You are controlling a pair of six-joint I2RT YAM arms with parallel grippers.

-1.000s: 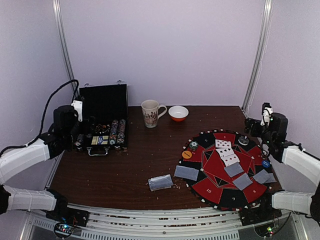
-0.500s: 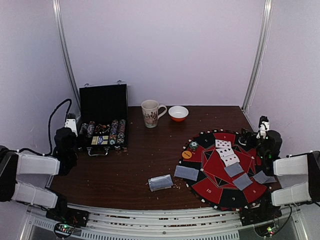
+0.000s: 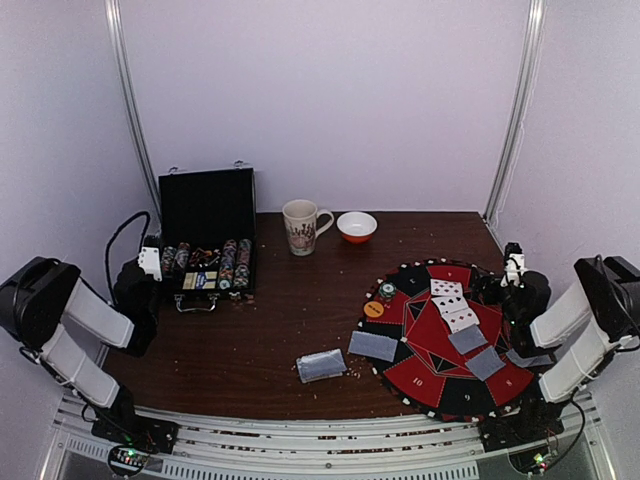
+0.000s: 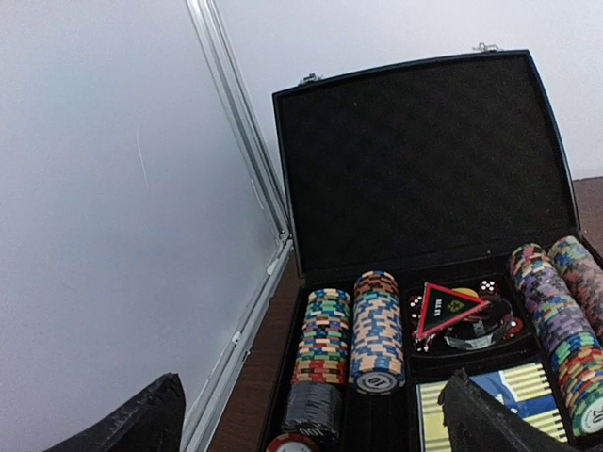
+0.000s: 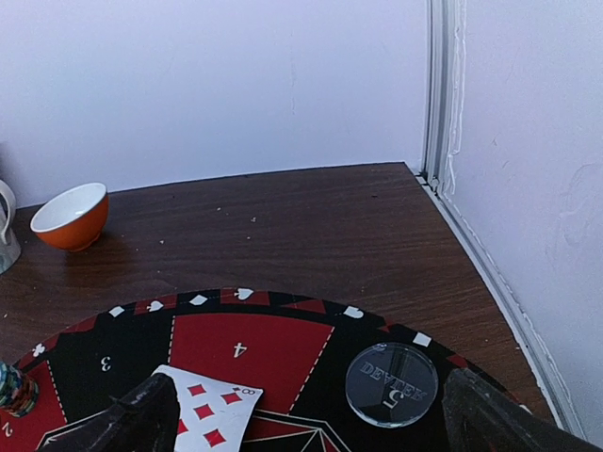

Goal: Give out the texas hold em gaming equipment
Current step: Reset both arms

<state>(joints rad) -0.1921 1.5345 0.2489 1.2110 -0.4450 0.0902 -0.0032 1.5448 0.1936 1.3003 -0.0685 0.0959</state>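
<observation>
Plainly, chips [image 4: 377, 325] lie in the case [image 4: 424, 160] straight ahead of the open left claw [image 4: 311, 424]; the open right claw [image 5: 311, 419] faces the mat [image 5: 254, 348].

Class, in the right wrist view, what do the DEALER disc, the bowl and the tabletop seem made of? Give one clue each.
DEALER disc: probably clear plastic; the mat shows through it.
Bowl: likely glazed ceramic; glossy orange outside, white inside.
Tabletop: dark wood or wood-look laminate; streaky grain, faint sheen.
</observation>
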